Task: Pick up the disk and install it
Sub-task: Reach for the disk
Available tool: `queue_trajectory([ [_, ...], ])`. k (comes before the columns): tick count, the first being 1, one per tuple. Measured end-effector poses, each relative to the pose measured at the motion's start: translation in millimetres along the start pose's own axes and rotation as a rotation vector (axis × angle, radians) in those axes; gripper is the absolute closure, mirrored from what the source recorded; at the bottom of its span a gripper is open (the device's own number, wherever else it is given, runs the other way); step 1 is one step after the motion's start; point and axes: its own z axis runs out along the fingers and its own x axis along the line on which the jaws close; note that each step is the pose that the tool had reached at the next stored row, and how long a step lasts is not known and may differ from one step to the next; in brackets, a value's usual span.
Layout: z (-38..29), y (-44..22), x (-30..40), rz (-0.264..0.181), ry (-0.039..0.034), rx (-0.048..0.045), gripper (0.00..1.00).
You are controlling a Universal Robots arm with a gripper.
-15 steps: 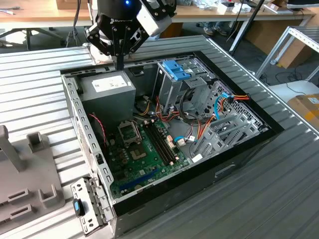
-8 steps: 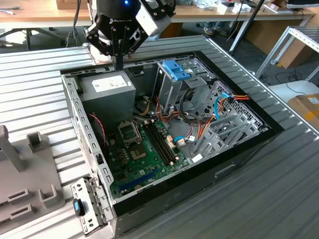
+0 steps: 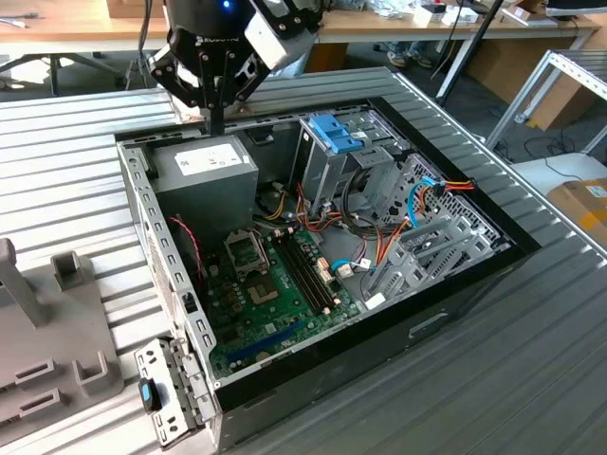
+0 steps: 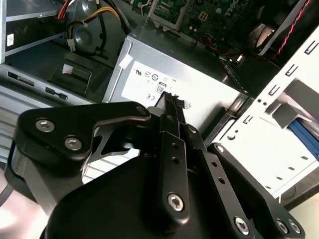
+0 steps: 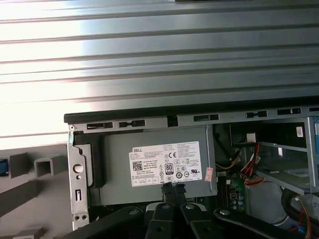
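The arm's wrist is held above the rear corner of the open computer case [image 3: 455,284], at the exterior view's left. It is aimed straight down. The gripper [image 3: 216,128] is positioned over the power supply's labelled top face. In both wrist views the two black fingers [image 5: 167,188] are seen pressed together tip to tip, with nothing pinched between them.

The case is laid on its side on the ribbed metal table [image 3: 57,152], with the motherboard [image 3: 270,284] exposed. A grey fixture [image 3: 57,332] with slotted blocks is located beside the case, at the exterior view's left.

In the first wrist view a blue edge [image 5: 3,167] is seen at the fixture's blocks. Whether this edge belongs to the disk cannot be told. The disk's heading and the direction of its long axis therefore cannot be told.
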Motion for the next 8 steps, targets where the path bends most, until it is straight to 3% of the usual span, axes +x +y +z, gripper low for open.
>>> queue_trajectory([
  [8,-0.5,-1.4,18.6,0.0,-0.0001,-0.0001,0.89],
])
